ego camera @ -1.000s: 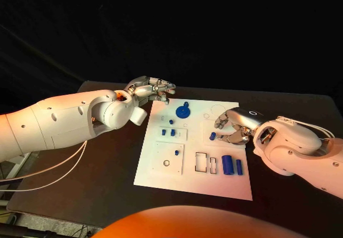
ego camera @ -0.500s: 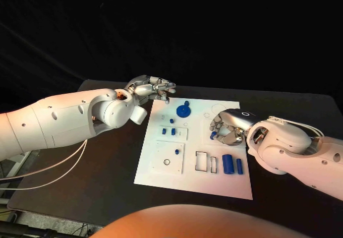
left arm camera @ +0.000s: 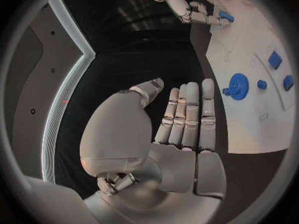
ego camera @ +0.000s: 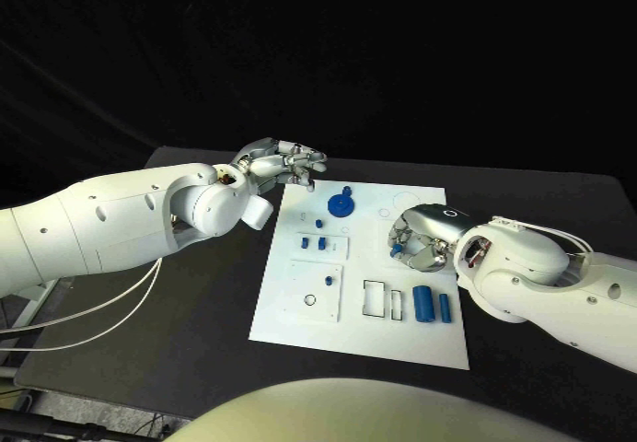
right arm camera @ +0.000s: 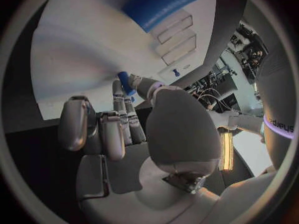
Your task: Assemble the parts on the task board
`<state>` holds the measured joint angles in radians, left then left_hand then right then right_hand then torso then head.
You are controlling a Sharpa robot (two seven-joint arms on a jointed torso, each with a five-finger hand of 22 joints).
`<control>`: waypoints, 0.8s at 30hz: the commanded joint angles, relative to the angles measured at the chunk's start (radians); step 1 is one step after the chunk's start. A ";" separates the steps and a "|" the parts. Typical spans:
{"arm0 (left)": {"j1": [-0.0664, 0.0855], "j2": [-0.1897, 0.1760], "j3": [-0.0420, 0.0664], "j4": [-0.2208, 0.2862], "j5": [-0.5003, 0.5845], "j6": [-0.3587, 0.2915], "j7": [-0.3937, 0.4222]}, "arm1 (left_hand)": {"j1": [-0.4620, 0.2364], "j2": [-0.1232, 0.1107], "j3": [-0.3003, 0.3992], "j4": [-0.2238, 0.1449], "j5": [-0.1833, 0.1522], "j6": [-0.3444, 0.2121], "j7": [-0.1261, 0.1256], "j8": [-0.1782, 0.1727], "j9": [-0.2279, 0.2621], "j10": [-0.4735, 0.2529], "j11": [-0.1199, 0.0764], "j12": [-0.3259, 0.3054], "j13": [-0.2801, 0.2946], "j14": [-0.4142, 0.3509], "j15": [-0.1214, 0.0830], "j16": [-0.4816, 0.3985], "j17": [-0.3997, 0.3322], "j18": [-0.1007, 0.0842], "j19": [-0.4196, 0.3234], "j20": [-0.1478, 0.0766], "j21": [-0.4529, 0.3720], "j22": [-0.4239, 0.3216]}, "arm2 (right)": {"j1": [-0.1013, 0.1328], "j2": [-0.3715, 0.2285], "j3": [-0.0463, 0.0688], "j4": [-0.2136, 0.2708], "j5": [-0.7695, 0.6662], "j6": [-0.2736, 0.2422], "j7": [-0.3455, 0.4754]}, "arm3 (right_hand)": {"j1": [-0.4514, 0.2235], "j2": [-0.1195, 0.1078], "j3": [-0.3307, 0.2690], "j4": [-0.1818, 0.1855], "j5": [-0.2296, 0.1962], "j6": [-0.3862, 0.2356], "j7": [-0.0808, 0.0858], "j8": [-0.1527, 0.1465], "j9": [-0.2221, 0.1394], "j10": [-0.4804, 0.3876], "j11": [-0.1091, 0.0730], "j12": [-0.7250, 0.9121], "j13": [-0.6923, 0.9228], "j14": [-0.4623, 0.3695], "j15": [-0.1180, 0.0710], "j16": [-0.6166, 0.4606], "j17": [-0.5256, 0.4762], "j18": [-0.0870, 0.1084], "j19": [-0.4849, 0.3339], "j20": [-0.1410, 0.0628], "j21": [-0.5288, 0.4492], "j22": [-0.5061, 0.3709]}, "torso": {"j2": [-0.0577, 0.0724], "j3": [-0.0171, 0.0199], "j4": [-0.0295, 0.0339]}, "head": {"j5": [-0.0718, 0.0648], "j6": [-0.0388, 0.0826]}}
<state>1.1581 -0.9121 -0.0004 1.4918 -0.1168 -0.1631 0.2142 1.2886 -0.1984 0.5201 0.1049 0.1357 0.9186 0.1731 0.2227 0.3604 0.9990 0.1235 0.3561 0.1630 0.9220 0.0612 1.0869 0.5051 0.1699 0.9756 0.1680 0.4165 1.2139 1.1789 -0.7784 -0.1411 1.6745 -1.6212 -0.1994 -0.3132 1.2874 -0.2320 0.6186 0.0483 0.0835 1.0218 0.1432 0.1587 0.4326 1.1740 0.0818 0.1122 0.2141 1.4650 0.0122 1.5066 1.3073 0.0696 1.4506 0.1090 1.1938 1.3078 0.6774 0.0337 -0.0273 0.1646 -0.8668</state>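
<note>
Pinching a small blue part (ego camera: 396, 249), the right hand's (ego camera: 422, 241) fingers have shifted leftward over the task board (ego camera: 299, 304); left hand (ego camera: 282, 164) unchanged, fingers together.

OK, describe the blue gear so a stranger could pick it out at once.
Start at the white board in the middle of the black table. Look near its far edge, closest to the left hand. The gear is the only round, toothed blue piece; its neighbours are small pegs and blocks.
</note>
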 commanded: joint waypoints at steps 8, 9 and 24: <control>0.001 0.000 0.001 0.003 0.004 0.017 0.004 | -0.002 0.007 -0.005 0.004 -0.001 -0.007 -0.001 0.007 0.002 -0.003 0.001 -0.004 -0.001 -0.003 0.003 -0.005 -0.001 0.009 0.007 0.002 -0.008 -0.002 | -0.007 0.007 -0.003 0.001 -0.043 -0.062 -0.026 | -0.009 0.026 0.029 0.001 -0.009 0.047 -0.019 0.034 0.021 0.055 -0.017 0.005 0.014 0.077 -0.020 0.009 0.141 -0.005 0.013 -0.011 0.019 0.177 | 0.000 0.0001 0.0003 | -0.001 -0.001; 0.001 -0.001 0.001 0.003 0.004 0.017 0.004 | -0.002 0.007 -0.005 0.004 -0.001 -0.007 -0.001 0.007 0.002 -0.003 0.001 -0.004 -0.001 -0.003 0.003 -0.005 -0.001 0.009 0.007 0.002 -0.008 -0.002 | -0.008 0.006 -0.003 0.003 -0.044 -0.081 -0.027 | -0.009 0.035 0.033 0.000 -0.013 0.057 -0.025 0.043 0.027 0.067 -0.022 0.009 0.018 0.077 -0.024 0.009 0.142 -0.005 0.014 -0.014 0.022 0.178 | 0.000 0.0001 0.0003 | -0.001 -0.001; 0.001 -0.001 0.001 0.002 0.004 0.018 0.005 | -0.002 0.008 -0.005 0.004 -0.001 -0.007 -0.001 0.008 0.002 -0.003 0.001 -0.004 -0.001 -0.003 0.003 -0.005 -0.001 0.009 0.007 0.002 -0.009 -0.002 | 0.007 -0.054 0.007 0.098 -0.034 -0.201 -0.039 | -0.004 0.059 0.052 -0.021 -0.022 0.072 -0.042 0.080 0.069 0.100 -0.039 0.012 0.039 0.078 -0.040 0.009 0.143 -0.008 0.020 -0.029 0.037 0.182 | -0.001 -0.0007 0.0000 | 0.001 -0.001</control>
<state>1.1580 -0.9141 -0.0005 1.4925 -0.1167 -0.1608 0.2130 1.2886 -0.1984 0.5172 0.1078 0.1357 0.9186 0.1731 0.2265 0.3615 0.9990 0.1235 0.3562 0.1630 0.9220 0.0612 1.0869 0.5051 0.1699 0.9756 0.1681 0.4123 1.2129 1.1851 -0.8308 -0.1343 1.7622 -1.6508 -0.3588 -0.3460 1.2812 -0.1805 0.6698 0.0329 0.0573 1.0853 0.1077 0.2133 0.4582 1.2687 0.0412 0.1230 0.2512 1.4649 -0.0200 1.5106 1.3073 0.0694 1.4663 0.0855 1.2255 1.3076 0.6764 0.0330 -0.0270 0.1635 -0.8673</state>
